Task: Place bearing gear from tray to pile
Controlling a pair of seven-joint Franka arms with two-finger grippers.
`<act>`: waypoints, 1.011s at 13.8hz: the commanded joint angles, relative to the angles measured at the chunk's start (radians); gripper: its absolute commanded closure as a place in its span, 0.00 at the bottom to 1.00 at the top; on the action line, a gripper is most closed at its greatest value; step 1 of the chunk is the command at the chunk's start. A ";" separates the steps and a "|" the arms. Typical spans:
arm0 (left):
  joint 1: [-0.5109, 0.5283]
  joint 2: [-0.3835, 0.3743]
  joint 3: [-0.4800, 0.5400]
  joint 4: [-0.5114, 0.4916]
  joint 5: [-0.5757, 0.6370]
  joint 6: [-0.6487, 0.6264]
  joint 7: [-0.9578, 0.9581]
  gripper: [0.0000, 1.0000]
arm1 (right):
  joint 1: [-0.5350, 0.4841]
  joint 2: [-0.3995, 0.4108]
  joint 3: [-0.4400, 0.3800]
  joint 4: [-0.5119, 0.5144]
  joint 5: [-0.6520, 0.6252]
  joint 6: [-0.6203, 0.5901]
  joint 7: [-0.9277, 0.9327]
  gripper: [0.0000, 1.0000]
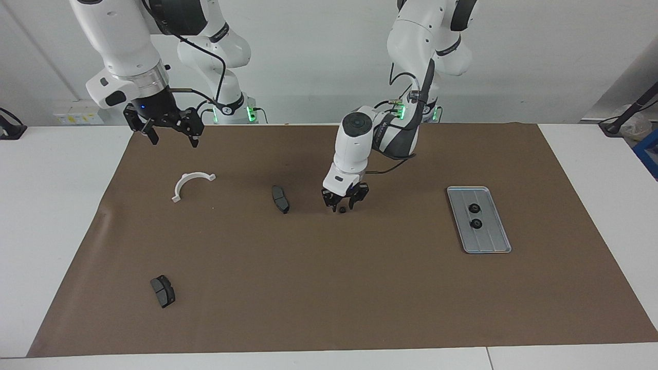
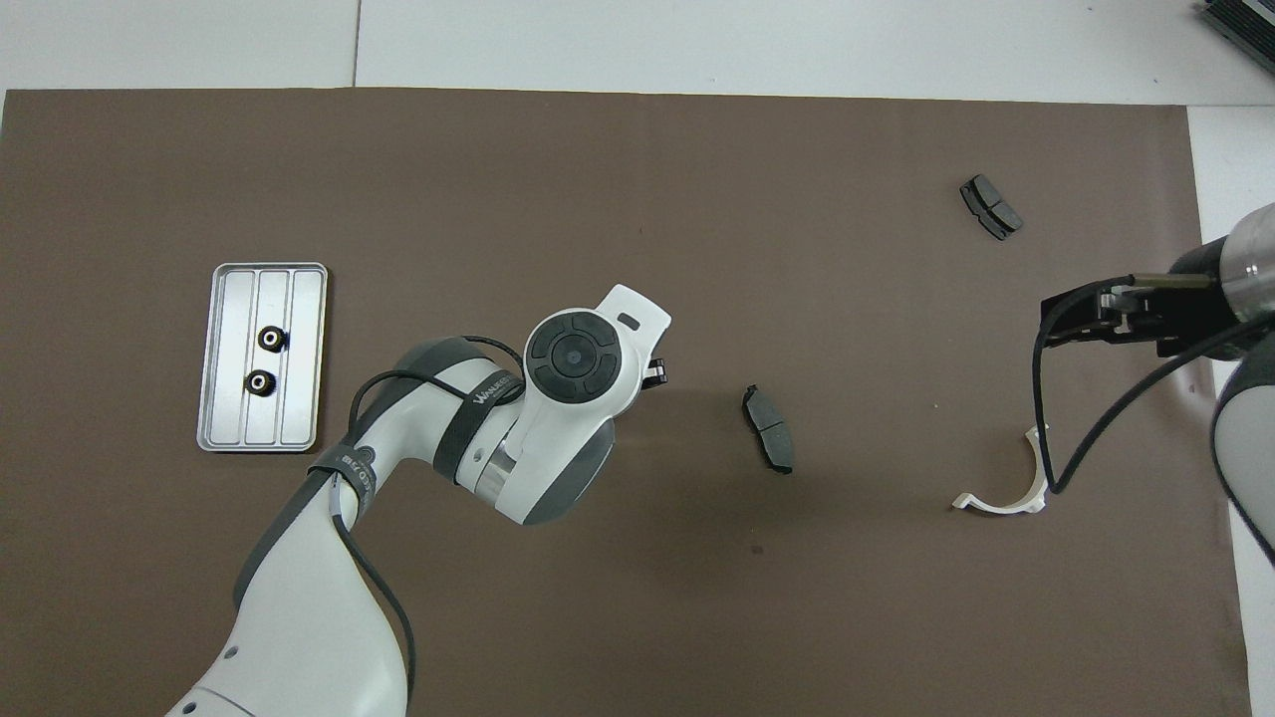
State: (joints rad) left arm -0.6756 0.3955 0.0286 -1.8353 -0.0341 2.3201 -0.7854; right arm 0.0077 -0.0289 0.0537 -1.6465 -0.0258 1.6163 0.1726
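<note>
The left gripper (image 1: 342, 204) hangs low over the brown mat (image 1: 329, 288) near the table's middle, its fingers parted, with a small black gear (image 1: 342, 209) lying on the mat between the tips; whether they touch it cannot be told. In the overhead view the arm's wrist covers the gripper and the gear. Just beside it, toward the right arm's end, lies a dark brake pad (image 1: 280, 199). Farther toward that end sits the white half-ring bracket (image 1: 190, 184), and a second pad (image 1: 163, 291) lies well apart, farther from the robots. The tray (image 1: 488, 245) rests toward the left arm's end with two more gears (image 1: 475, 208) on it. The right gripper (image 1: 170, 136) waits, jaws wide and empty, raised over the mat's corner near the bracket.
</note>
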 commanded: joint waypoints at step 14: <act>0.721 -0.213 0.002 -0.229 -0.009 0.017 1.144 0.07 | 0.376 0.208 0.026 -0.220 0.020 0.506 0.372 0.00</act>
State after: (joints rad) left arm 0.0023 0.2334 0.0446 -1.9192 -0.0340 2.1883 0.2870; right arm 0.3407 0.1250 0.0838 -1.8774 -0.0057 2.0664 0.4789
